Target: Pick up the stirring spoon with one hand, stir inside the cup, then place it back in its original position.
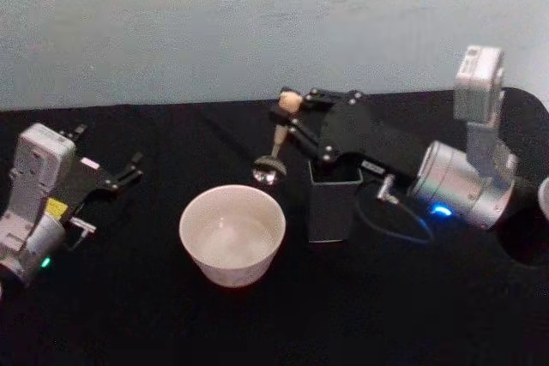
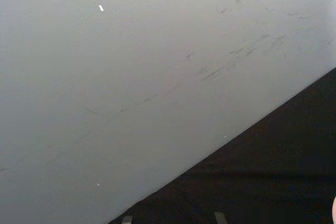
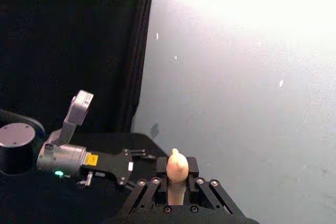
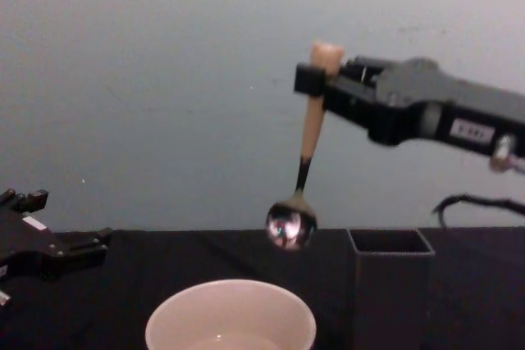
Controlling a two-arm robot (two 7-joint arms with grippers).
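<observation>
My right gripper (image 1: 288, 109) is shut on the upper handle of the stirring spoon (image 1: 280, 136), just below its small cream head. The spoon (image 4: 311, 130) hangs almost upright in the air. Its shiny metal bowl sits above and slightly behind the far right rim of the cup (image 4: 230, 315), clear of it. The off-white cup (image 1: 232, 233) stands at the table's middle. In the right wrist view the spoon head (image 3: 177, 167) pokes up between the pads. My left gripper (image 1: 127, 171) rests open at the far left, away from the cup.
A dark square holder (image 1: 333, 203) stands just right of the cup, under my right arm; it also rises beside the cup as the holder (image 4: 391, 280) in the chest view. Black cloth (image 1: 129, 297) covers the table, with a grey wall (image 2: 131, 66) behind. A cable (image 1: 403, 229) loops right of the holder.
</observation>
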